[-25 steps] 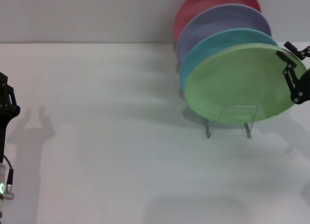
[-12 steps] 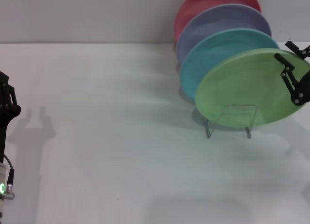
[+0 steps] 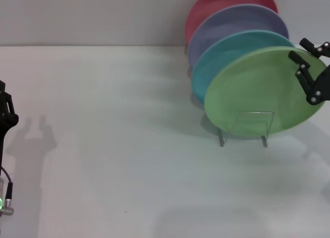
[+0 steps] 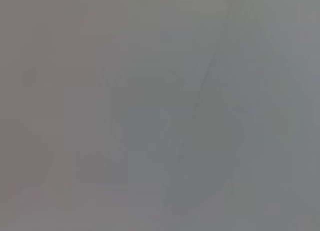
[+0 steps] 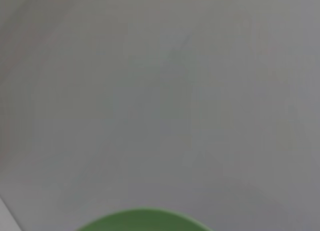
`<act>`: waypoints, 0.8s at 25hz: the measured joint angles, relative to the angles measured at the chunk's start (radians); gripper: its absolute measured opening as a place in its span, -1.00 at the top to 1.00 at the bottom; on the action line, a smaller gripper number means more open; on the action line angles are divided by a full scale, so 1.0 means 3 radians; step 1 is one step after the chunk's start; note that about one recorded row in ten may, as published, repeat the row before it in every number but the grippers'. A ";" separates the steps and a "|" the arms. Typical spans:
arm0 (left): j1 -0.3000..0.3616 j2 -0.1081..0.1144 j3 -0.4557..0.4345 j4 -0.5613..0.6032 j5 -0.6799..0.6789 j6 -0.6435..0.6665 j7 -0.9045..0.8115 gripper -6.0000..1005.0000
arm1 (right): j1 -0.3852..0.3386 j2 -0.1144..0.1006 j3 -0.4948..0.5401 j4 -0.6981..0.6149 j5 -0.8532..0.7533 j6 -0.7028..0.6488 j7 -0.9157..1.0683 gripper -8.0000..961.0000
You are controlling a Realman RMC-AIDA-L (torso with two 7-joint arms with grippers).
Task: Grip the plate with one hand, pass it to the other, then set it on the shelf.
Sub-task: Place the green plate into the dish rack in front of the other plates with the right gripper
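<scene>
1. Plate (image 3: 263, 91), light green, leans at the front of the shelf (image 3: 246, 129); right gripper (image 3: 308, 60) has fingers apart around its rim.
2. Withdrawal could drag the rim and tip it off.
3. Left gripper (image 3: 4, 112) waits far aside; its fingers I cannot tell.

From the head camera I am looking forward and down across the white table (image 3: 129, 160), with the rack of plates sitting at my upper right and the wall behind. My left wrist camera is facing a plain grey surface, showing only faint shadows. My right wrist camera is also facing pale surface, catching the light green plate (image 5: 145, 220) at its edge, which the head view (image 3: 258, 94) is sharing.
</scene>
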 joint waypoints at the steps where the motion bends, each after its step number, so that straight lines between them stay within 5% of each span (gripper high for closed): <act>1: 0.0002 0.0000 0.0000 -0.0001 0.0000 0.0004 0.0000 0.38 | 0.0011 -0.0001 -0.0016 -0.0015 -0.0001 0.0012 0.0070 0.59; 20: 0.0017 -0.0010 0.0043 -0.0038 0.0006 0.0028 0.0000 0.37 | 0.0035 0.0010 -0.0123 -0.0170 0.0020 -0.0052 0.0333 0.40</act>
